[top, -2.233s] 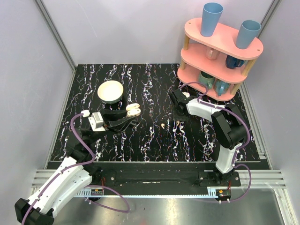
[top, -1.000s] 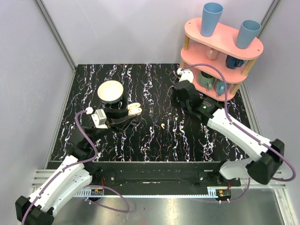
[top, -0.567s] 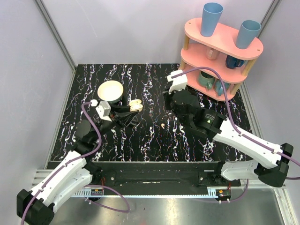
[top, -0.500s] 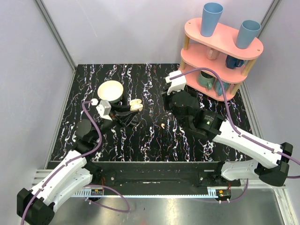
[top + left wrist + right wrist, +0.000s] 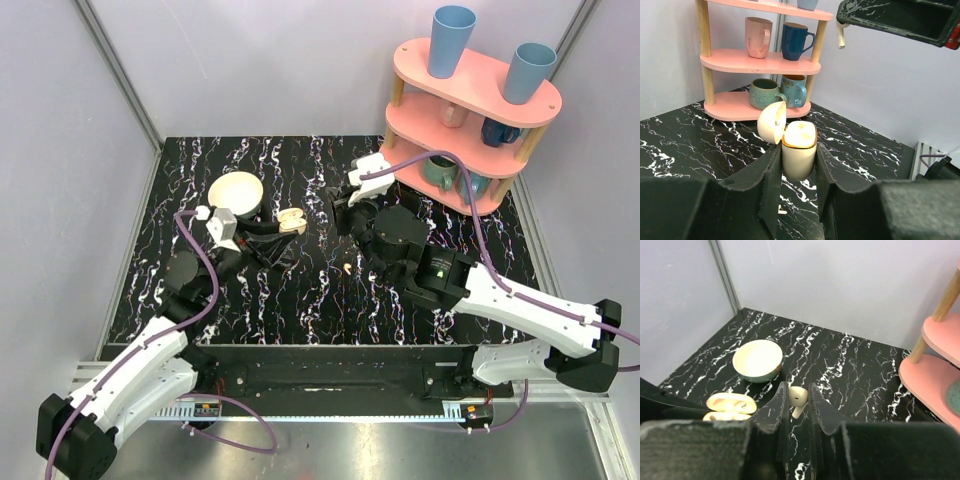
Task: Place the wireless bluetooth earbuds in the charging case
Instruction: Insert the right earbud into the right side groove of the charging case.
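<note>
cream, glossy, rounded charging case sits pinched in your left gripper, lid hinged open; your right gripper nips one curved white earbud.

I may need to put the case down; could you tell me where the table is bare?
Bare: the back strip between the bowl and shelf, and the near edge in front of the loose earbud. Crowded: the middle, around the left gripper and right gripper.
</note>
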Action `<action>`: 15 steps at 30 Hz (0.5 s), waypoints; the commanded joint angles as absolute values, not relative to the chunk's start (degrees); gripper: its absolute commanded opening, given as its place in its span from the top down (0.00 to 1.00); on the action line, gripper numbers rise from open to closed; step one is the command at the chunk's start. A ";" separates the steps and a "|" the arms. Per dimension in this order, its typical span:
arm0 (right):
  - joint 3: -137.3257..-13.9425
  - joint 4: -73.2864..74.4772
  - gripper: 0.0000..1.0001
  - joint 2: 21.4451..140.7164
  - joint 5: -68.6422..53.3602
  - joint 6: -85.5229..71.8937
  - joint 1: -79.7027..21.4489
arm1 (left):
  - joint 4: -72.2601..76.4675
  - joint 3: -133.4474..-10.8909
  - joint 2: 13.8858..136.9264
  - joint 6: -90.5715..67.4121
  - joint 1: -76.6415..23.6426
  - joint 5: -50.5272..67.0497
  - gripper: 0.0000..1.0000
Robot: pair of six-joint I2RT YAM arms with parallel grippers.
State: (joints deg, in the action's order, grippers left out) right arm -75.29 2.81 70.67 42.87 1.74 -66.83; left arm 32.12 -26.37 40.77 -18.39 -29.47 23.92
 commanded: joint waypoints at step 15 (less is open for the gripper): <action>-75.06 -5.53 0.96 72.16 36.21 -0.79 -70.22 | 50.00 -26.11 43.15 -19.25 -30.59 28.04 1.00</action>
